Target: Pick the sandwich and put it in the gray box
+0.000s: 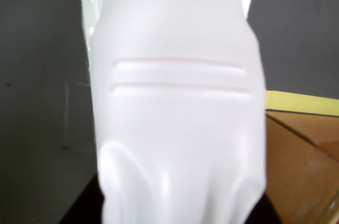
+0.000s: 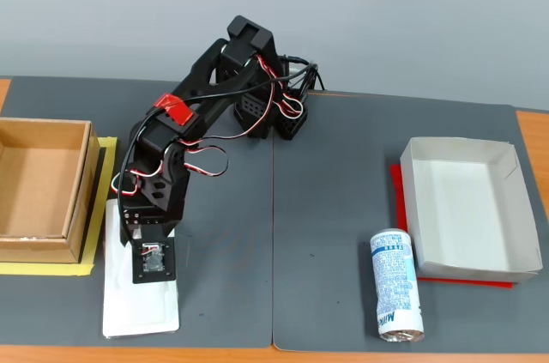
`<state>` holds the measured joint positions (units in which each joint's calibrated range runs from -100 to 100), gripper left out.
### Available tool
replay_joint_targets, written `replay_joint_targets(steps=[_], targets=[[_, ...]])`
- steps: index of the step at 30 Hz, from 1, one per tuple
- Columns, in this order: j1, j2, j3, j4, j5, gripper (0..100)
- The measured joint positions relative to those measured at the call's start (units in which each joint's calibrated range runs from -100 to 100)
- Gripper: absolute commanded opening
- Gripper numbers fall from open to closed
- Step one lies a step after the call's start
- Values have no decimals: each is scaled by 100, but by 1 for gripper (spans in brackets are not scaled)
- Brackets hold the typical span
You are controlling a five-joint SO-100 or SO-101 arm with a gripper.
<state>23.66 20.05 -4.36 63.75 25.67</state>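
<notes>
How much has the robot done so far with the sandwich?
Nothing looks finished yet: the gray box is empty. Right now the claw is down over the sandwich, which lies flat on the mat beside the brown box. Whether the claw has gripped it yet is unclear. Left to do: lift the sandwich, carry it across past the can, and set it in the gray box.

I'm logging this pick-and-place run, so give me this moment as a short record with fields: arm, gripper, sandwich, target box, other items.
arm: black arm reaching down toward the table's front left, fixed view
gripper: black two-finger gripper over the package; jaw state unclear
sandwich: flat white molded-plastic sandwich package lying on the dark mat, partly under the gripper; fills the wrist view
target: shallow pale gray cardboard tray on a red sheet, far right, empty
other items: blue-and-white printed can on its side, left of the tray's front corner; brown cardboard box at the left edge, on yellow tape
</notes>
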Motion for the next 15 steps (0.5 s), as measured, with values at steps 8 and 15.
replay_joint_targets(steps=[8,15], targets=[[-553,-671,54,35,-444,2],[-1282,-1368,72,451,-571,2]])
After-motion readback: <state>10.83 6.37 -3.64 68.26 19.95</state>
